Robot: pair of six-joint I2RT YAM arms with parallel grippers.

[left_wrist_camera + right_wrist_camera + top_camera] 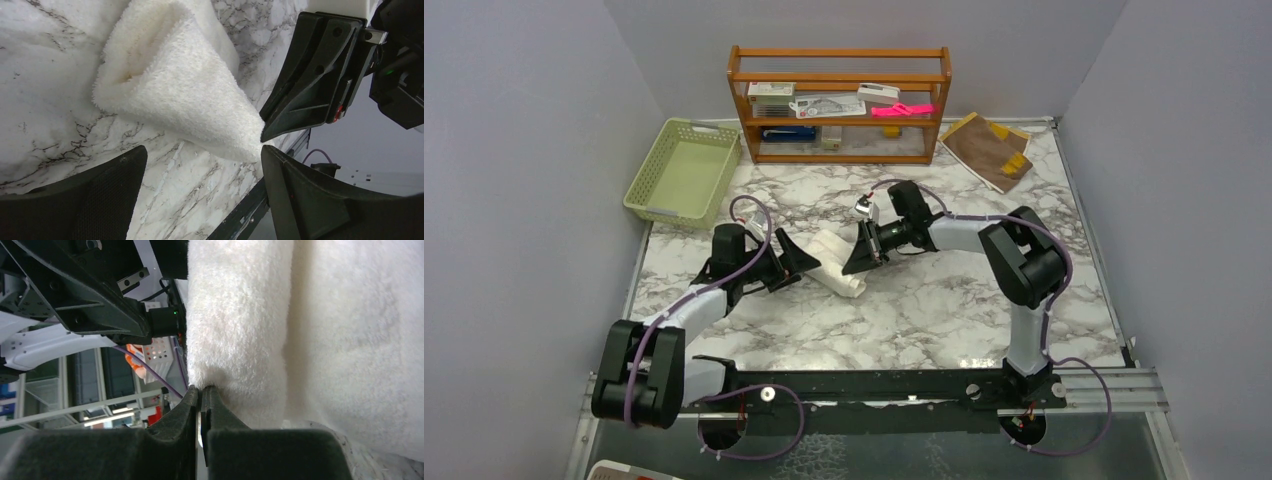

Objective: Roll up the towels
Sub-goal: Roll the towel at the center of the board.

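the cream towel [837,266] lies in the middle of the table [924,300], directly between the two sets of jaws. it is a thick, fluffy terry cloth wound into a loose roll. in the left wrist view the roll looks cone-like: its open, layered end is away from the right jaws and it narrows to a soft point at their tip. the left jaws stand wide apart, with nothing between their textured black pads. the roll lies just ahead of them on the table. the right jaws are pressed together, and their tips are against the edge of the towel's pile. whether any fibres are pinched cannot be told.

the left arm [694,310] reaches low and forward across the table. the right arm [1014,260] bends at a raised elbow and doubles back towards the centre, its jaws pointing at the left ones.

the brown towel [984,150], with mustard-yellow patches, lies folded flat, well beyond the right jaws in the far corner. a wooden shelf [839,105] holding small items stands beside it. a pale green slatted basket [682,172] sits well beyond the left jaws. the table is glossy white marble with grey veins, and plain grey walls close it in.
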